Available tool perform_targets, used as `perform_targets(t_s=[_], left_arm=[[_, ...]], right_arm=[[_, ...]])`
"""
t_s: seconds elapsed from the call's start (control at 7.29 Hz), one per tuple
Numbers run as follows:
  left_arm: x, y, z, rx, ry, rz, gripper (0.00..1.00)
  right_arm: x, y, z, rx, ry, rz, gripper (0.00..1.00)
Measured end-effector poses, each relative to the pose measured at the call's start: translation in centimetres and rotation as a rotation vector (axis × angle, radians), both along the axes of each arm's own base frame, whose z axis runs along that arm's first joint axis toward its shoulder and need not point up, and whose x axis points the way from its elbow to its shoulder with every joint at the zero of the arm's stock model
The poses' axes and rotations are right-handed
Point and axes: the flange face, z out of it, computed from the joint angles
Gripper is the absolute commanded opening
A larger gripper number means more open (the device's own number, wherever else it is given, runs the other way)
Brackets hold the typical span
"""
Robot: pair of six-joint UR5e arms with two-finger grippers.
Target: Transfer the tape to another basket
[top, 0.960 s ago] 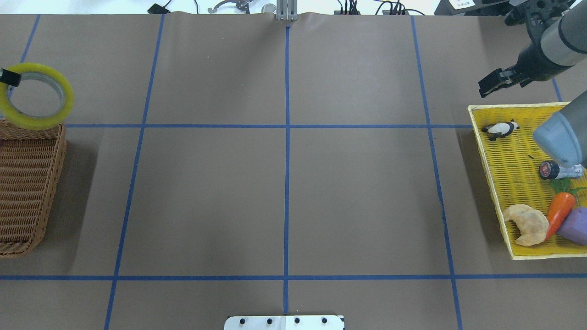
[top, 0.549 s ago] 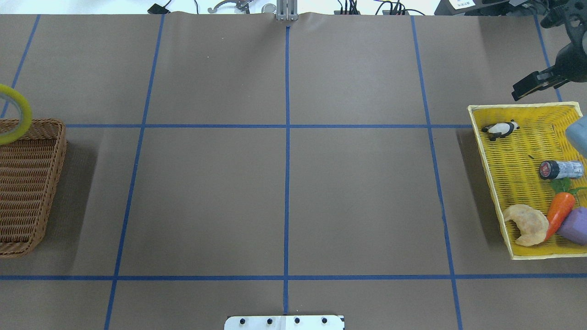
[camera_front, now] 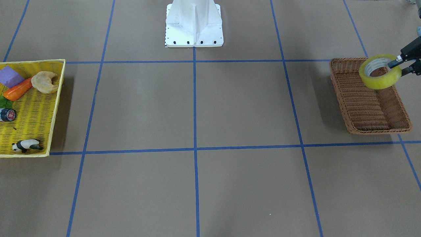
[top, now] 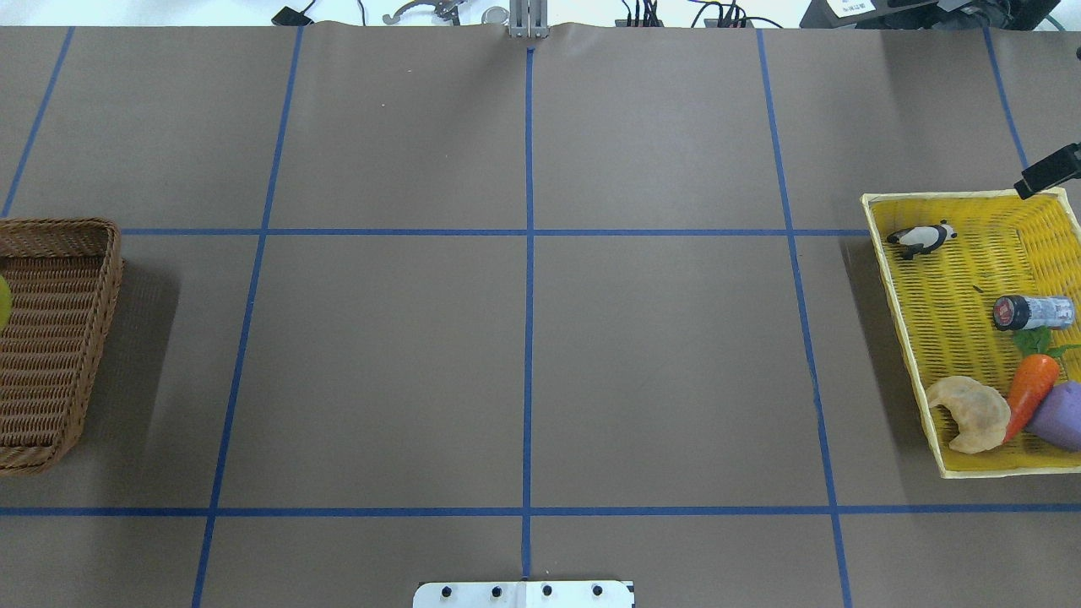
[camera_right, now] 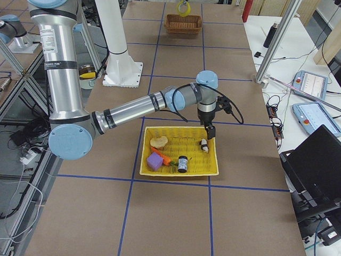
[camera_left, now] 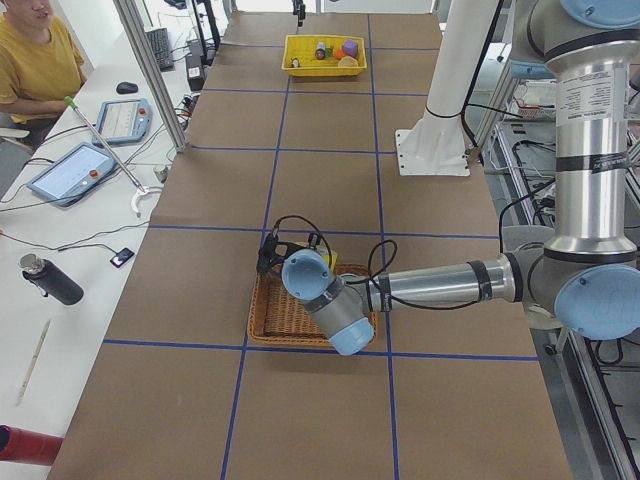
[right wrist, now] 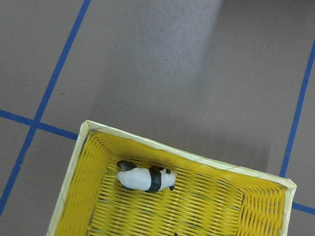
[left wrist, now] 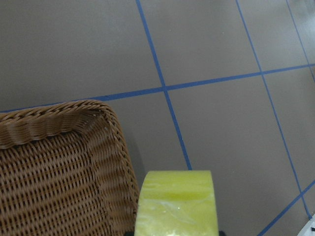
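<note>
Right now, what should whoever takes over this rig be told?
Left gripper: fingers shut on the tape, held in the air.
Right gripper: above the far edge of the yellow basket; cannot tell whether it is open or shut.
The tape hangs by the corner of the basket nearest the robot, not resting inside.
Done: tape picked up and brought to the basket.
Left: centre it over the basket, lower, release.

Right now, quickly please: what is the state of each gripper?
Left gripper: shut on the wide translucent yellow-green tape roll, above the brown woven wicker basket.
Right gripper: empty; cannot tell whether it is open or shut.
</note>
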Motion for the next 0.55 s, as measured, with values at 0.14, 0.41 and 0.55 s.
perform_targets(t_s=[0.14, 0.41, 0.55], left_arm=[[0.1, 0.1, 2.4, -0.002, -0.003, 0.000, 0.00], [0.2, -1.0, 4.7, -0.001, -0.023, -0.024, 0.19], [0.2, -1.5, 5.0, 0.004, -0.045, -0.051, 0.30]], right_arm=[[0.3, 0.2, 0.3, -0.002, -0.004, -0.003, 1.00], [0.4, 0.3, 0.4, -0.004, -0.009, -0.004, 1.00], [0.4, 0.3, 0.4, -0.003, -0.010, -0.003, 1.00]])
